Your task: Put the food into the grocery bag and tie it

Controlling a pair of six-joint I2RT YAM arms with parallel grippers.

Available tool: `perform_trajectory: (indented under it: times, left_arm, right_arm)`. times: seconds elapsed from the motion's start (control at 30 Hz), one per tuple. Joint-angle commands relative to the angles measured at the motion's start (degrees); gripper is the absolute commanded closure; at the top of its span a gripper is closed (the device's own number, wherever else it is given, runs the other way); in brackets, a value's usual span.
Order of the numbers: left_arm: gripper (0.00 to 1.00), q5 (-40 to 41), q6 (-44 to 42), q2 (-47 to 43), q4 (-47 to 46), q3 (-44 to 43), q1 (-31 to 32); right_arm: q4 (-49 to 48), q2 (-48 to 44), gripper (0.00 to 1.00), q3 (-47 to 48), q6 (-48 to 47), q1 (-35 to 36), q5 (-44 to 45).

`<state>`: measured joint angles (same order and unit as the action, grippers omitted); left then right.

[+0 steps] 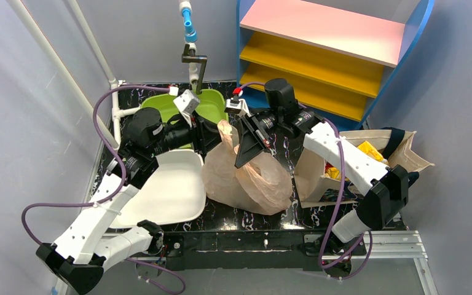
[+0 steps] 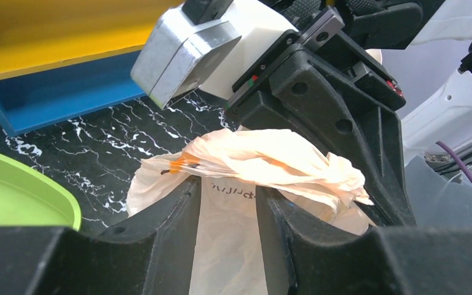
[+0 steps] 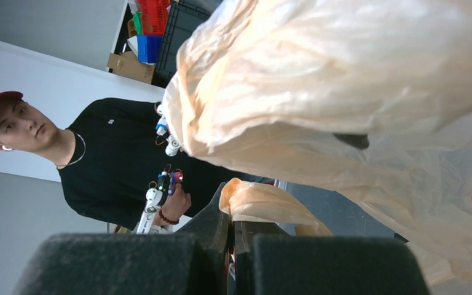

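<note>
The grocery bag sits mid-table on the black marbled top, with grey walls around and a coloured shelf far right. I see the right gripper clamped on its twisted handle. The left gripper stands half apart, bag plastic between its fingers.

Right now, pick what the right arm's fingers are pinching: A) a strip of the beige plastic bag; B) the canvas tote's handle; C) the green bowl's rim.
A: the right wrist view shows the right fingers closed on a twisted strip of the plastic bag.
</note>
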<state>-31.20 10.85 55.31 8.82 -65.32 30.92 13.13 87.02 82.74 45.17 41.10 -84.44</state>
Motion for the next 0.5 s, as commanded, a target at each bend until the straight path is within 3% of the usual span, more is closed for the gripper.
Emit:
perform_trajectory:
  times: [0.0, 0.13, 0.3, 0.47]
  left_arm:
    - [0.63, -1.9, 0.0, -0.1, -6.1, 1.8, -0.2]
    - [0.62, -3.7, 3.3, 1.4, -16.3, 5.6, -0.2]
    - [0.56, -16.8, 5.3, 2.6, -32.6, 10.3, -0.2]
    - [0.57, -24.3, 6.7, 4.0, -30.9, 8.4, -0.2]
  right_arm:
    - [-1.4, 1.1, 0.99, 3.2, 0.6, 0.1, -2.5]
    - [-1.5, 1.9, 0.99, 4.3, 1.3, 0.0, -3.3]
    - [-1.5, 2.2, 0.99, 5.3, 1.9, -0.2, -4.7]
    - [-1.5, 1.2, 0.99, 4.9, 2.6, -0.9, -5.6]
